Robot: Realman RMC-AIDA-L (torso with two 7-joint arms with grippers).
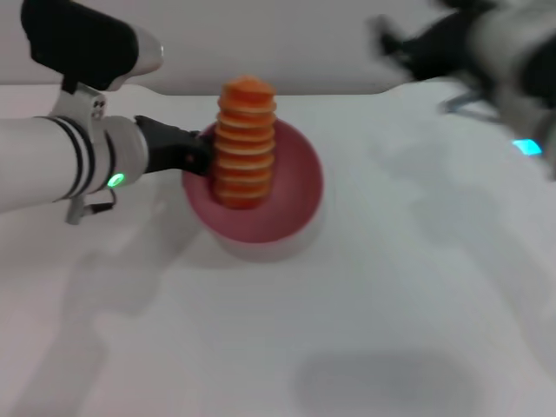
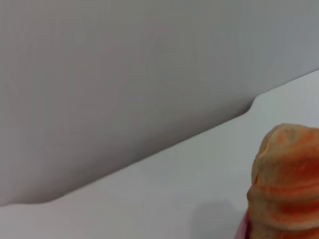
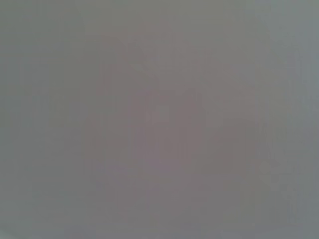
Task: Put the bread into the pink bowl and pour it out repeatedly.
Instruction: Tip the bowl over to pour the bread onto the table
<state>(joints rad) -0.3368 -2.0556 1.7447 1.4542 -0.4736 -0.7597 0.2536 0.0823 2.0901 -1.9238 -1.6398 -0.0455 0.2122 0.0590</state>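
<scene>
The left claw (image 1: 198, 155) is gripping the pink bowl (image 1: 291, 204) by its rim at 9 o'clock, tilting it. The bread (image 1: 246, 143) is standing on end inside. The right claw (image 1: 391, 39), blurred at 1 o'clock, is hanging over bare worktop (image 1: 391, 304); cannot tell its opening.

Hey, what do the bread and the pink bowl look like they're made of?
The bread looks like soft foam or rubbery plastic: matte orange ridges with pale stripes, no shine. The pink bowl looks like smooth moulded plastic, evenly coloured; gloss is hard to judge. The left gripper is at the bowl's rim.
</scene>
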